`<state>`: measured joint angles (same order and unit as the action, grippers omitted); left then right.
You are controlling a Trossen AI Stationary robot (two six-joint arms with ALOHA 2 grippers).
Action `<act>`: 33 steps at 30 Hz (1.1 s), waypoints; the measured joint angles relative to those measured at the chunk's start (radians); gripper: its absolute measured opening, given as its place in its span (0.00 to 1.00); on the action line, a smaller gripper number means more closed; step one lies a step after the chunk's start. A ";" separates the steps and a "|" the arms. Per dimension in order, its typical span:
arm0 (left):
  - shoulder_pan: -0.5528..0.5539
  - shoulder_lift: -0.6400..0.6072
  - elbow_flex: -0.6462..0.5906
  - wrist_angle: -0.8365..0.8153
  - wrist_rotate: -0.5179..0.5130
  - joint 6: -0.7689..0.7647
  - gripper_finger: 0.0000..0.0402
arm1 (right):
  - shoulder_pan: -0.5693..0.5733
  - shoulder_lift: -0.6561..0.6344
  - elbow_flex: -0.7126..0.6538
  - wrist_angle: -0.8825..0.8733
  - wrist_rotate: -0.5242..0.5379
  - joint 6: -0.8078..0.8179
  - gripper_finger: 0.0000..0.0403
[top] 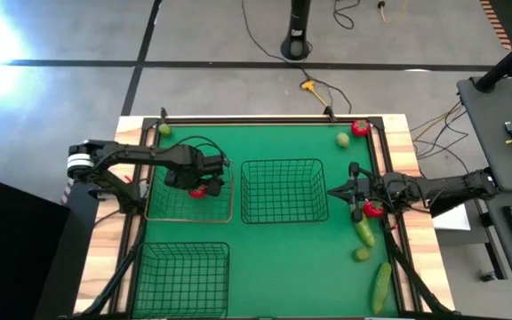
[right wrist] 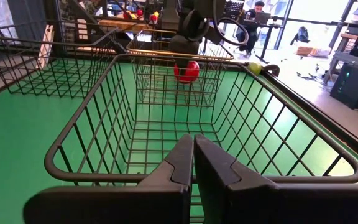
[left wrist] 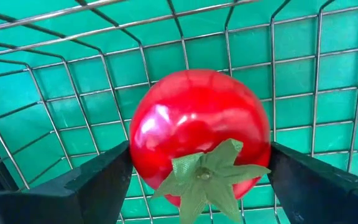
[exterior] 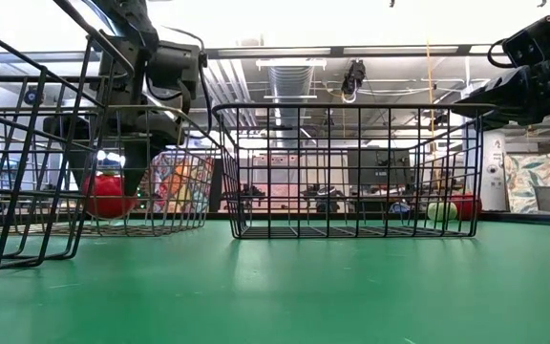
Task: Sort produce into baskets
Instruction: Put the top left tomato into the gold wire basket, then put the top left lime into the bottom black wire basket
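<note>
One round red tomato [left wrist: 197, 140] between spread left jaws inside pale brownish wire basket [top: 154, 212]; right jaws pressed together; other produce unsorted on green tabletop [top: 283, 244]

Red tomato [left wrist: 199, 140] inside pale wire basket [top: 169, 215], stem showing.

Open green bench [top: 274, 258] lying free between front basket [top: 183, 277] and right-edge cucumbers [top: 380, 284]. Middle basket [top: 283, 190] standing directly before right claw [top: 334, 191], blocking passage toward left claw [top: 204, 185].
</note>
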<state>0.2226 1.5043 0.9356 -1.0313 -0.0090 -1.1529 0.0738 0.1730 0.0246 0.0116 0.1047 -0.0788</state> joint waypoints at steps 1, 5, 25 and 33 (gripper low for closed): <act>-0.001 0.000 0.000 0.000 0.000 -0.001 0.85 | 0.000 0.000 0.000 0.000 0.000 0.000 0.02; -0.004 0.000 0.000 0.000 -0.005 -0.007 0.87 | 0.000 0.000 0.000 0.000 0.000 0.000 0.02; 0.001 -0.148 0.360 -0.224 -0.242 0.087 0.88 | 0.000 0.000 0.000 0.000 0.000 0.000 0.02; 0.206 -0.151 0.474 -0.323 -0.314 0.216 0.88 | 0.000 0.000 0.000 0.000 0.000 0.000 0.02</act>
<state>0.4290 1.3530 1.4093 -1.3545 -0.3231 -0.9369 0.0742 0.1730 0.0246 0.0116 0.1051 -0.0788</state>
